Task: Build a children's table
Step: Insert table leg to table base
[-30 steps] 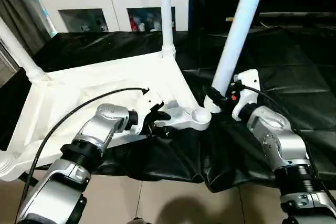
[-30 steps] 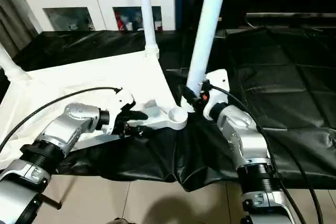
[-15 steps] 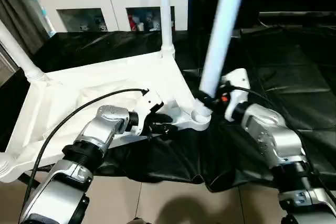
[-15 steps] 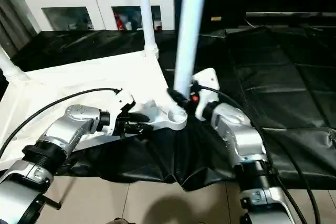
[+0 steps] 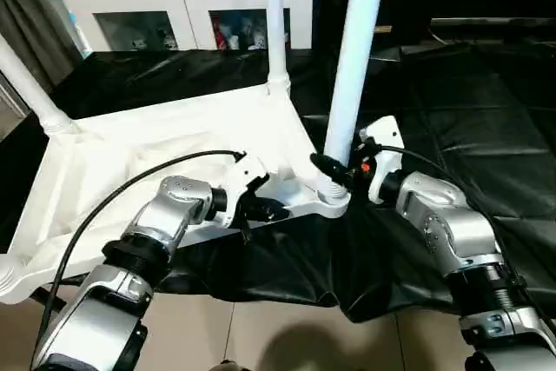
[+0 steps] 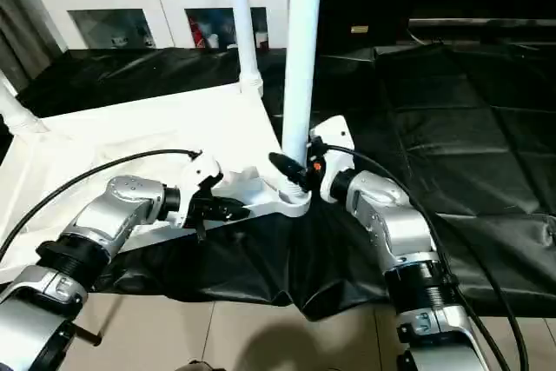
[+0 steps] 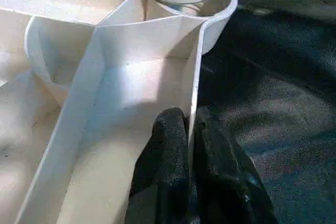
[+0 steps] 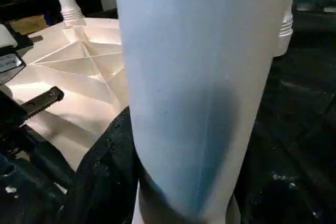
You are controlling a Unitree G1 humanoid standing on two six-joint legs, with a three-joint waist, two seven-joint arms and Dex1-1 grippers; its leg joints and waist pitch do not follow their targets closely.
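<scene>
The children's table lies upside down, its white ribbed top (image 5: 156, 141) resting on a black sheet. One white leg (image 5: 274, 15) stands in the far corner and another (image 5: 30, 84) in the left corner. My right gripper (image 5: 334, 171) is shut on a third leg (image 5: 352, 58) low down, holding it upright with its ribbed end in the near right corner socket (image 5: 332, 197). In the right wrist view that leg (image 8: 205, 77) is flanked by a black finger (image 8: 105, 166). My left gripper (image 7: 190, 121) is shut on the top's thin rim wall (image 7: 197, 72) just beside that socket.
A white glass-door cabinet (image 5: 182, 6) stands behind the work. The black sheet (image 5: 469, 110) spreads to the right and hangs over the near edge above the tiled floor (image 5: 261, 327). A black cable (image 5: 113, 197) loops over my left forearm.
My left gripper has closed onto the rim wall. My right gripper has carried the leg leftward over the corner socket and stood it upright, its end now in the socket.
</scene>
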